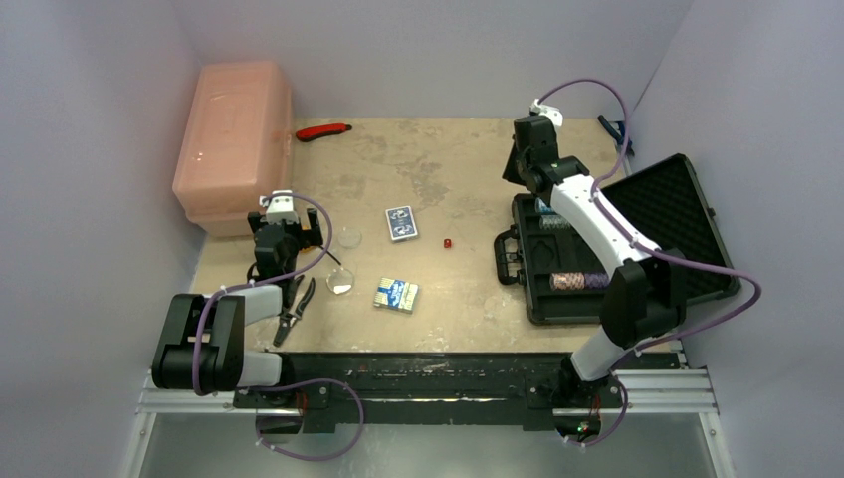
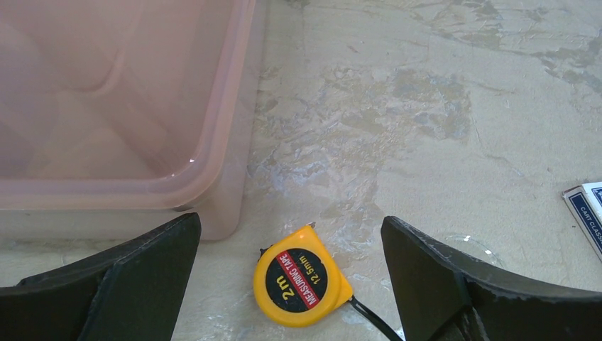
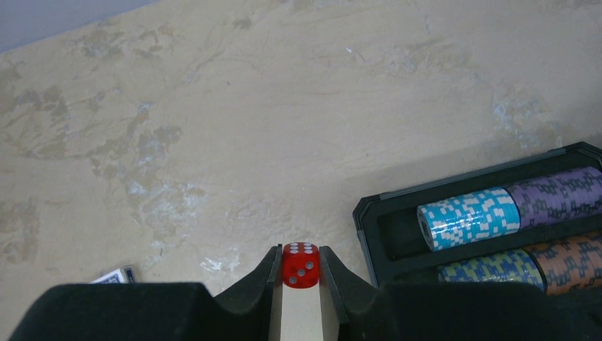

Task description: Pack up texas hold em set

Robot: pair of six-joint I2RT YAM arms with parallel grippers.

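The black briefcase [image 1: 687, 214] lies open at the right, with chip rows [image 3: 468, 217] in its foam base. My right gripper [image 1: 520, 164] hangs over the table just left of the case's far corner, shut on a red die [image 3: 301, 265]. A second red die [image 1: 448, 242] lies mid-table. One blue-backed deck [image 1: 401, 223] lies face down and another deck [image 1: 397, 295] lies nearer. Two pale discs [image 1: 348, 237] [image 1: 340, 281] lie beside my left gripper [image 1: 284, 239]. It is open and empty, low over a yellow tape measure [image 2: 302, 277].
The big pink bin [image 1: 234, 139] stands at the back left, close to my left fingers [image 2: 142, 270]. Black-handled pliers [image 1: 294, 311] lie near the left arm. A red-handled tool [image 1: 323, 130] lies by the back wall. A deck corner [image 2: 589, 213] shows at the left wrist view's right edge.
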